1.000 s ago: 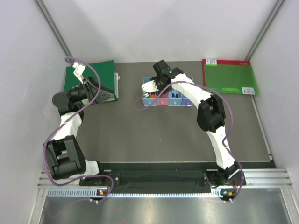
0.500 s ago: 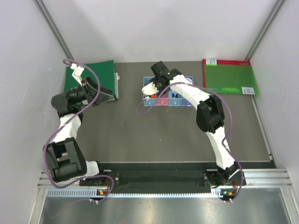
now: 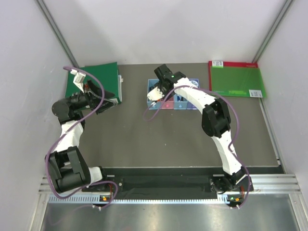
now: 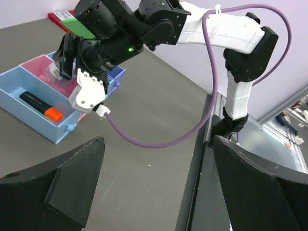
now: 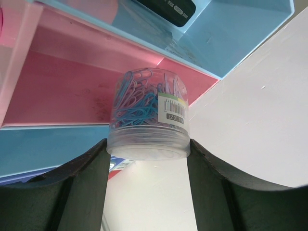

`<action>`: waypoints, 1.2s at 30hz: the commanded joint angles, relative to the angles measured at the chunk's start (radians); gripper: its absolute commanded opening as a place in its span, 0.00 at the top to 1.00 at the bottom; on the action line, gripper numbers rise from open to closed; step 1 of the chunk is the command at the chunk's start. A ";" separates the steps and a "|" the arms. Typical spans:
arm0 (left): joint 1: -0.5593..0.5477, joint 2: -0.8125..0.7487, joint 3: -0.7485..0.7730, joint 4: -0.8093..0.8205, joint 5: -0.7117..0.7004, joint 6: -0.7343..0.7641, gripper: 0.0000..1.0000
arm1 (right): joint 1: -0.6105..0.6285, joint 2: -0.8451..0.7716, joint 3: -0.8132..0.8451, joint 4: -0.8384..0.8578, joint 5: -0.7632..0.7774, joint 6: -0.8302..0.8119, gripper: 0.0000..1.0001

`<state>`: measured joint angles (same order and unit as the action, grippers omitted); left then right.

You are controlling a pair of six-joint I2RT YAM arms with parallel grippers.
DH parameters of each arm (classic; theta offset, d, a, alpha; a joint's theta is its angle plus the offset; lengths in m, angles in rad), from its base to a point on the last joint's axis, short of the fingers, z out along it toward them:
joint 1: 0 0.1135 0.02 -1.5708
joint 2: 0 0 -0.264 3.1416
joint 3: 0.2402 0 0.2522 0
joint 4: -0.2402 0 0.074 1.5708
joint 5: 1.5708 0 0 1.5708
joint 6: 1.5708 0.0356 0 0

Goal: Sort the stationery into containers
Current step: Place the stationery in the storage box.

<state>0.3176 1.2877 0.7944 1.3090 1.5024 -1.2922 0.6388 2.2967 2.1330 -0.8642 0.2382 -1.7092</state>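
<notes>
Holding a clear clip box (image 5: pixel 148 120), packed with pastel paper clips, upright over the pink tray (image 5: pixel 57 101) of the joined containers, and pinching it at both sides between the fingers of the right gripper (image 5: pixel 147 151); touching the tray floor or not, impossible to tell. Sitting just beside a light blue tray (image 4: pixel 43 127), with an orange-capped black highlighter (image 4: pixel 42 106) lying flat inside. Hovering well apart at the left of the dark table (image 3: pixel 144 139), near a green folder (image 3: pixel 98 77) — spreading the left gripper (image 4: pixel 158 144) wide and clasping nothing.
</notes>
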 commanded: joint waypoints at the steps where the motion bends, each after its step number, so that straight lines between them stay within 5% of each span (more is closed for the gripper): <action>1: 0.012 -0.039 -0.009 0.148 0.136 0.073 0.01 | 0.027 -0.010 0.002 -0.004 0.029 -0.038 0.70; 16: 0.043 -0.099 -0.014 -0.158 0.119 0.324 0.01 | 0.038 -0.013 -0.015 -0.004 0.036 -0.033 0.30; 27: 0.057 -0.131 0.014 -0.399 0.105 0.508 0.01 | 0.038 -0.026 -0.005 0.042 0.039 -0.023 0.26; 36: 0.092 -0.142 0.049 -0.398 0.091 0.498 0.01 | 0.032 -0.228 0.070 0.025 -0.023 0.273 0.08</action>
<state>0.3862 1.1770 0.7834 0.9020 1.5024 -0.8158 0.6601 2.2669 2.1441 -0.8562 0.2523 -1.6123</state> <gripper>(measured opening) 0.987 0.885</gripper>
